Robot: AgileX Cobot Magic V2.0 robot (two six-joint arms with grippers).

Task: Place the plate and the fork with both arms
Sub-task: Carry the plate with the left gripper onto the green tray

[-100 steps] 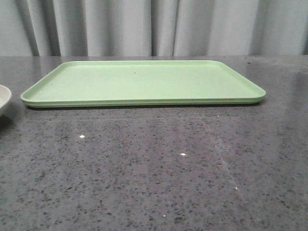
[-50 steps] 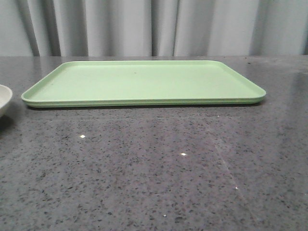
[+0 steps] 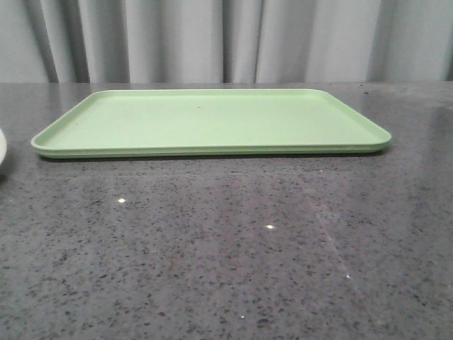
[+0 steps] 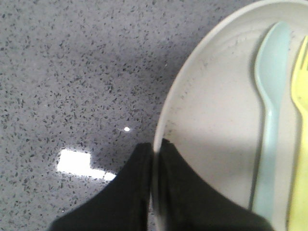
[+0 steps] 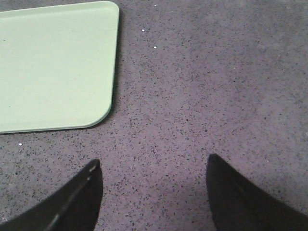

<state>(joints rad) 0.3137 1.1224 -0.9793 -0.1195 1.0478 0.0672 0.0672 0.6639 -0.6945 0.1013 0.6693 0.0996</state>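
Observation:
In the left wrist view my left gripper is shut on the rim of the cream-white plate, one finger inside the dish and one outside. The yellow fork and a pale blue spoon lie side by side in the plate. In the front view only a sliver of the plate shows at the left edge. My right gripper is open over bare countertop, with nothing between its fingers, beside a corner of the green tray.
A flat light-green tray lies on the dark speckled countertop, toward the back. Grey curtains hang behind the table.
In the front view the plate has been lifted and is nearly out of the frame. The tray has not moved.

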